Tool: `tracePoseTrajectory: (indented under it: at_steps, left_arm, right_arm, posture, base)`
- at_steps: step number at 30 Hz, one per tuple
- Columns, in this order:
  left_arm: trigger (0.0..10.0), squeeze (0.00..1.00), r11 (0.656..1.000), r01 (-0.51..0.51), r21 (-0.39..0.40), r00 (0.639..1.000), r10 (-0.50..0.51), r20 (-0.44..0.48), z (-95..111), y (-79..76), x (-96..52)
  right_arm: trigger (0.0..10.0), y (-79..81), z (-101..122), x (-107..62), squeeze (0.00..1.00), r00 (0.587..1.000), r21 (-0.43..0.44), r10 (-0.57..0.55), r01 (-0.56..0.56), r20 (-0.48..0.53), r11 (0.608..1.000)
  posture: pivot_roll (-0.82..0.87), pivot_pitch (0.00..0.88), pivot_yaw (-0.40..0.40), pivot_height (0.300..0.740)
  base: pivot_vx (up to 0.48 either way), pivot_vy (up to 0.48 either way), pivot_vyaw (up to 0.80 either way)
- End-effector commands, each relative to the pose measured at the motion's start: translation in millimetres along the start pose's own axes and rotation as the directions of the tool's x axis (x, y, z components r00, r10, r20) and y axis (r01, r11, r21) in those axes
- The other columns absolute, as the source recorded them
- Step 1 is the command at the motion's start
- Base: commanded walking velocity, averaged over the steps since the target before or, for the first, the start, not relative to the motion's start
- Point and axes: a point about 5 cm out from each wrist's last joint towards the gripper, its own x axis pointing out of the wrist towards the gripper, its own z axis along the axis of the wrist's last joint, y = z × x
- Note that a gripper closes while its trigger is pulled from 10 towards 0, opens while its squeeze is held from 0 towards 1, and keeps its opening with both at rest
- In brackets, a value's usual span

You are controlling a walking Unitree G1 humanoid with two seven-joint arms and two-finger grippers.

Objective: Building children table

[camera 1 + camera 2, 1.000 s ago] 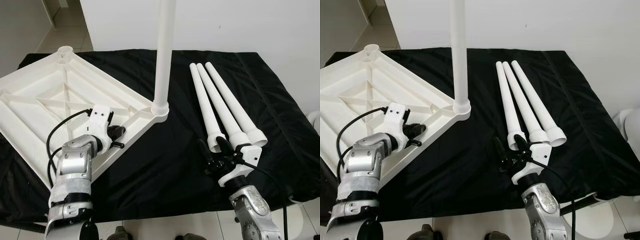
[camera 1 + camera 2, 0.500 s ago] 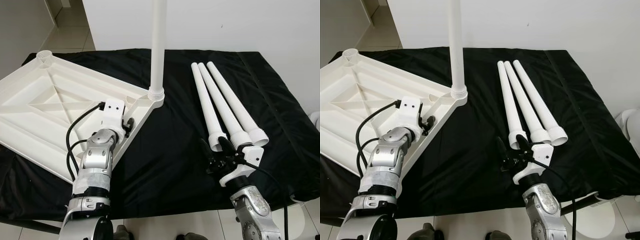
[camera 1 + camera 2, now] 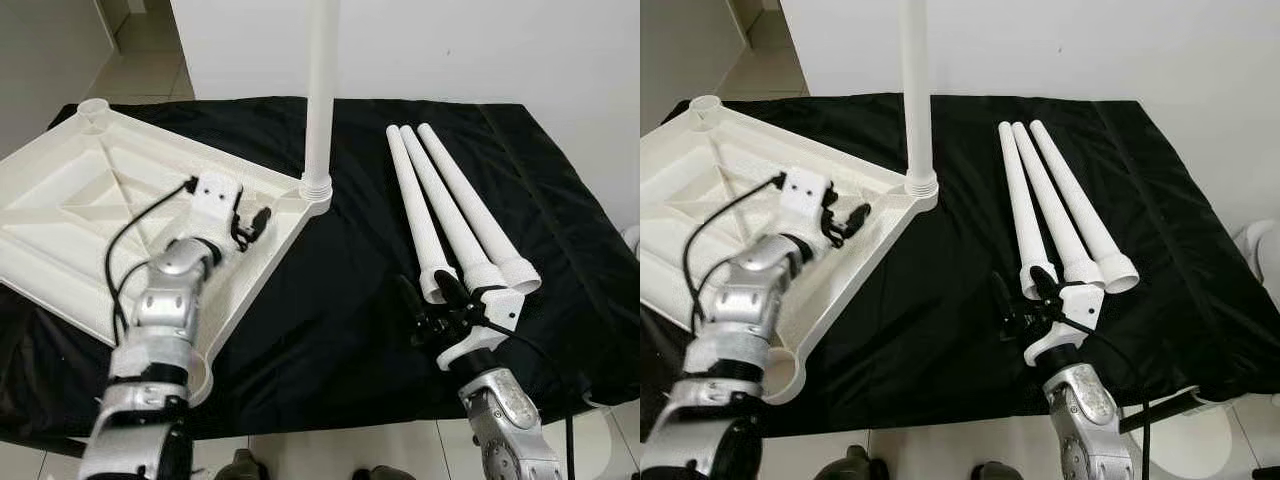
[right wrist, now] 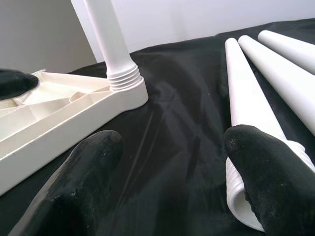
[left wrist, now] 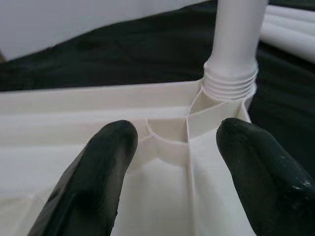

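The white tabletop lies upside down on the left of the black cloth, ribs facing up. One white leg stands upright, screwed into its far right corner socket. Three loose legs lie side by side on the right, thick ends toward me. My left gripper hovers open over the tabletop's ribs just short of that corner; in the left wrist view its fingers straddle a rib without gripping it. My right gripper is open and empty, low over the cloth beside the leftmost loose leg's thick end.
The black-covered table reaches well beyond my arms. A white wall stands behind it, and tiled floor shows at the far left. A white rounded object sits off the table's right side.
The tabletop has turned, its legged corner swinging away from me. My left gripper left the tabletop's rim and moved inward toward the upright leg. The right arm has stayed put.
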Motion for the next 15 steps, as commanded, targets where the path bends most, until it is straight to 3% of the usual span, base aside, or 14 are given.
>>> tracePoseTrajectory:
  at_steps: [1, 4, 5, 9, 12, 15]
  left_arm:
    - [10.0, 0.0, 1.0, 0.023, 0.002, 1.0, -0.023, 0.003, -1, 4.9, -1.1]
    - [10.0, 0.0, 0.999, 0.021, 0.029, 1.0, -0.021, -0.005, 1, 16.8, -3.2]
    - [10.0, 0.0, 0.997, 0.001, 0.072, 1.0, 0.0, -0.021, 2, 30.3, -5.9]
    - [10.0, 0.0, 0.995, -0.012, 0.1, 0.999, 0.016, -0.033, 2, 38.4, -7.9]
    - [10.0, 0.0, 0.971, -0.007, 0.24, 0.99, 0.04, -0.135, -6, 67.2, -22.9]
    - [10.0, 0.0, 0.966, 0.011, 0.257, 0.985, 0.034, -0.17, -8, 76.8, -28.6]
  right_arm:
    - [10.0, -2.5, -2, -0.5, 0.0, 1.0, 0.001, -0.007, 0.007, -0.003, 1.0]
    - [10.0, -2.7, -1, 0.1, 0.0, 1.0, 0.0, -0.006, 0.006, -0.002, 1.0]
    - [10.0, -2.9, -1, 0.6, 0.0, 1.0, -0.001, -0.006, 0.006, 0.0, 1.0]
    - [10.0, -3.0, -1, 0.7, 0.0, 1.0, -0.002, -0.005, 0.005, 0.001, 1.0]
    - [10.0, -4.1, -1, 0.0, 0.0, 1.0, -0.007, -0.01, 0.01, 0.002, 1.0]
    - [10.0, -4.4, -1, -0.3, 0.0, 1.0, -0.008, -0.009, 0.009, 0.001, 1.0]
  posture:
    - [0.01, 0.037, 0.028, 0.74]
    - [0.01, 0.037, 0.028, 0.74]
    - [0.01, 0.034, 0.028, 0.74]
    - [0.01, 0.029, 0.029, 0.74]
    - [0.01, 0.023, 0.025, 0.74]
    - [0.01, 0.022, 0.024, 0.74]
  base:
    - [0.0, 0.0, 0.0]
    - [0.0, 0.0, 0.0]
    - [0.0, 0.0, 0.0]
    - [0.0, 0.0, 0.0]
    - [0.0, 0.0, 0.0]
    - [0.0, 0.0, 0.0]
